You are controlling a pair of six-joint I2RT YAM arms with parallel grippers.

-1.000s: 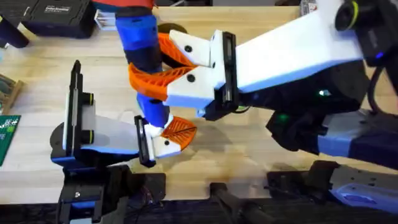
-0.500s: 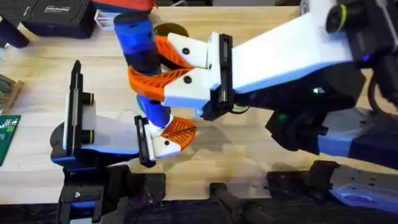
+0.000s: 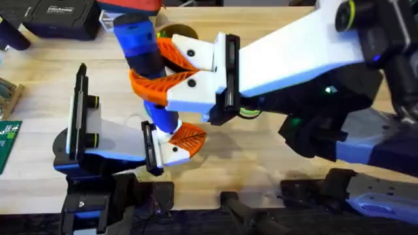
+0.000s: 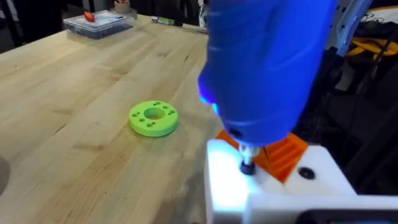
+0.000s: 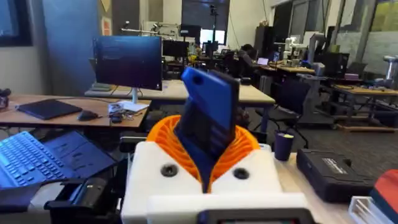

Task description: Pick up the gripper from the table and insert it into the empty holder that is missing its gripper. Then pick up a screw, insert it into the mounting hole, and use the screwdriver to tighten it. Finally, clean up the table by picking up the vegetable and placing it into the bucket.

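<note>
Right gripper clamps the screwdriver; its tip meets the white mount, screw obscured; left gripper's opening indeterminate.

On my overhead feed I've got a black case at the far left corner of the wooden surface, w/ a green circuit board at the left edge. Left wrist cam: lime-green disc w/ holes lying flat on the wood, clear plastic box at the far edge. Right wrist cam: monitor and laptop on desks behind.
</note>
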